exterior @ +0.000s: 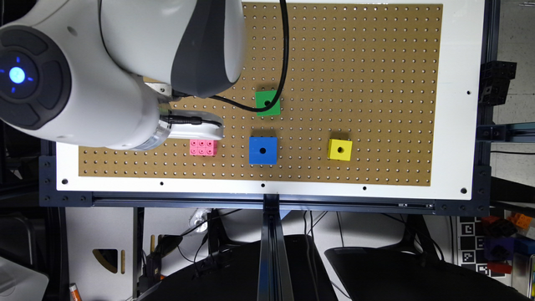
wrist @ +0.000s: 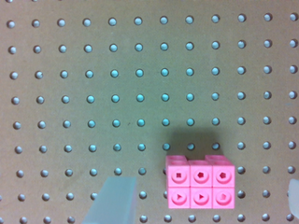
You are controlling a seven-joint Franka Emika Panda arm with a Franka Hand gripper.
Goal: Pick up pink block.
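Wrist view: the pink block point(wrist: 200, 187) is lying flat on the pegboard point(wrist: 117, 84), studs up, sitting between the two translucent fingertips point(wrist: 112, 200) but nearer one of them.
Pincer: the pincer point(wrist: 201, 205) is standing wide open, holding nothing, its tips apart from the brick.
Exterior view: the pink block point(exterior: 203, 147) is resting near the near-left part of the desk point(exterior: 455, 104), just beside the white pincer point(exterior: 196, 130).
Risk: I judge the off-centre line-up could let one finger nudge the brick first, sliding or twisting it out of the closing jaws.
Surroundings: the blue cube point(exterior: 263, 150), green cube point(exterior: 268, 103) and yellow cube point(exterior: 339, 149) are sitting to the right, well apart.
Obstruction: nothing is blocking the descent; the black cable point(exterior: 284, 54) is hanging over the green cube.
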